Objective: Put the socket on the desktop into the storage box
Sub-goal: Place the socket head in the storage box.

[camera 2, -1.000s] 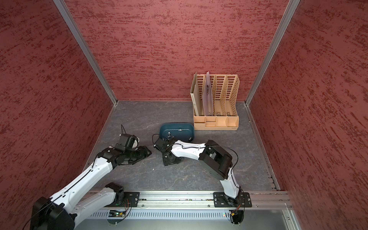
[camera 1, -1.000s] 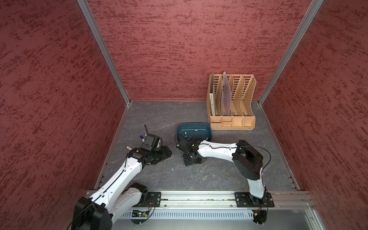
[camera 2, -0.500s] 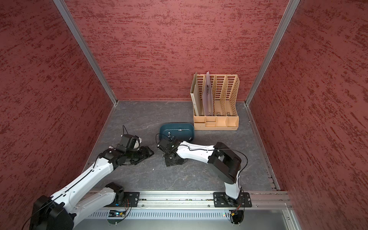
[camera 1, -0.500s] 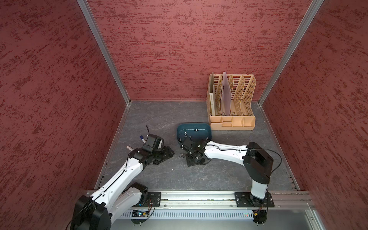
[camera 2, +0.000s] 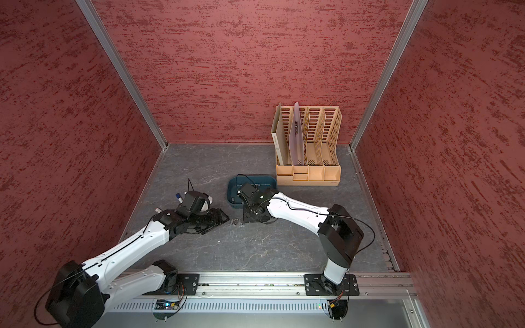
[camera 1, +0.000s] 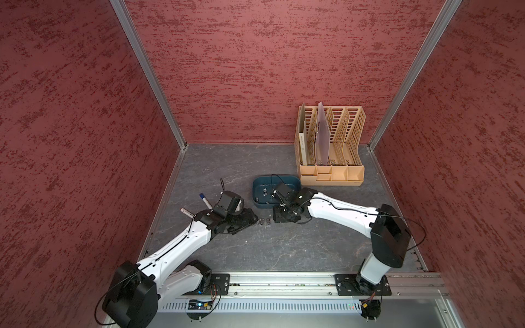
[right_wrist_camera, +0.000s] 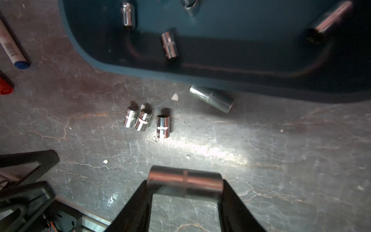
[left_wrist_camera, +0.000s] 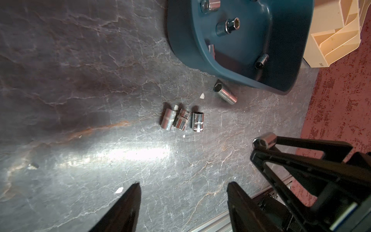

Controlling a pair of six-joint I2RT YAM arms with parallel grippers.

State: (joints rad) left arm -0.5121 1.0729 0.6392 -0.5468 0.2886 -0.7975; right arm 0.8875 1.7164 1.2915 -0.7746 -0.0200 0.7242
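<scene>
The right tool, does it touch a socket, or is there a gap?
Touching. The right wrist view shows the right tool with a socket clamped end to end between its two fingers.

Three short chrome sockets (right_wrist_camera: pixel 143 122) lying side by side on veined grey desktop (right_wrist_camera: pixel 261 160); longer socket (right_wrist_camera: pixel 211 98) just beside teal storage box (right_wrist_camera: pixel 140 73), several more inside; held socket (right_wrist_camera: pixel 184 179) clamped end to end.

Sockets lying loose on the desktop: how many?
4. A row of three sockets; a fourth socket beside the box. The right pincer holds a fifth socket. More may be hidden.
</scene>
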